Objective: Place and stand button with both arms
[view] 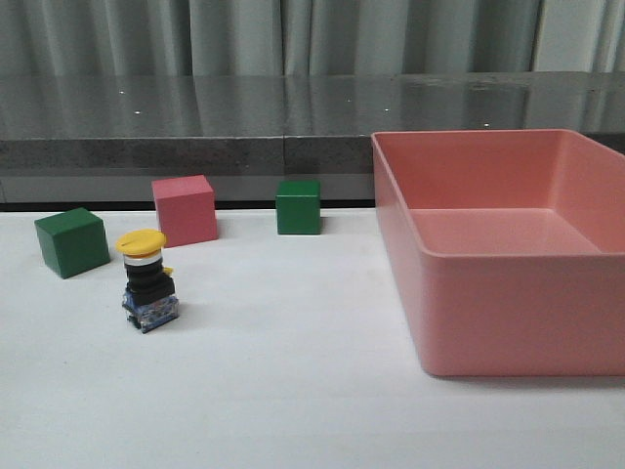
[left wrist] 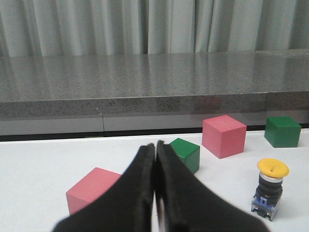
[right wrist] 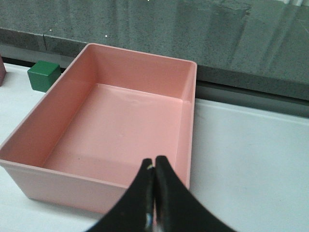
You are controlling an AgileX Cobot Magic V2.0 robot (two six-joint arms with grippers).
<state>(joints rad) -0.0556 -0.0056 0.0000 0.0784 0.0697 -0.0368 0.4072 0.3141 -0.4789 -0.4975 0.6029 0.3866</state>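
Even, soft overhead lighting; faint shadows under the pink bin [view: 508, 322]; near gripper fingers [left wrist: 140, 193] slightly blurred.

Left gripper [left wrist: 155, 188] colour: matte black, no markings visible.
Left fingers [left wrist: 137, 193] shape: two broad tapered blades, wide at the base, narrowing to rounded tips.
Right gripper [right wrist: 154, 193] colour: matte black.
Right fingers [right wrist: 169, 193] shape: two tapered blades; small pale glint at one tip.
Cables, screws: none in view.
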